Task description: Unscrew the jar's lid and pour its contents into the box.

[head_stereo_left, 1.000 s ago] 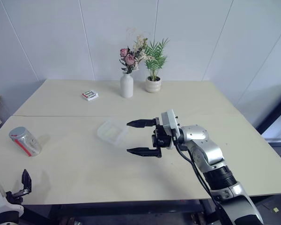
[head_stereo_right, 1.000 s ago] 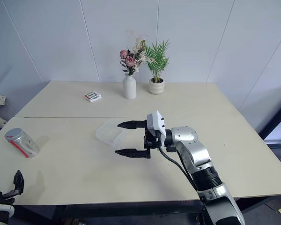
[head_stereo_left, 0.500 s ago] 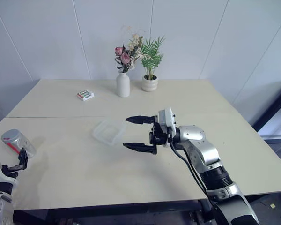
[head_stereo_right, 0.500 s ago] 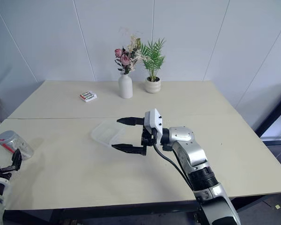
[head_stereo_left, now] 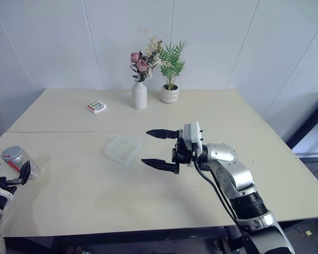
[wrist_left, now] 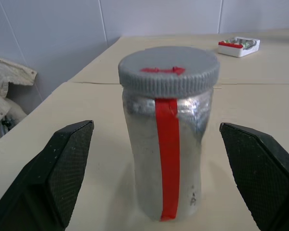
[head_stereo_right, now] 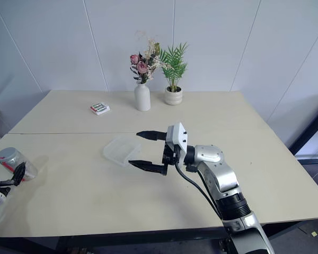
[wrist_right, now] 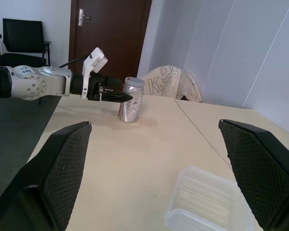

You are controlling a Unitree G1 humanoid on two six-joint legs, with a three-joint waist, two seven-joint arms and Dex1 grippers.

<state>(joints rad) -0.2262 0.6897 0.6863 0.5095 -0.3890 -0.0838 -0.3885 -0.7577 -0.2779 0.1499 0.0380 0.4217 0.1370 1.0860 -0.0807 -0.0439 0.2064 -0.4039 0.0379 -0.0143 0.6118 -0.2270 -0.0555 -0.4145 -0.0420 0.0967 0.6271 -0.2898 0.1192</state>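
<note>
Now left claw (wrist_left: 159, 168) wide around jar (wrist_left: 167, 144); right claw (head_stereo_left: 161, 148) wide beside box (head_stereo_left: 123, 149).

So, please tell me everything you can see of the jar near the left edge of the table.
The jar is a small silvery cylinder that looks like metal, a little dented, with a red strip running down its side. A grey ribbed lid with a red mark on top is still screwed on. It stands upright on the table, near the left edge. The left tool is open, one finger on each side of the jar, and nothing touches it except the table.
</note>
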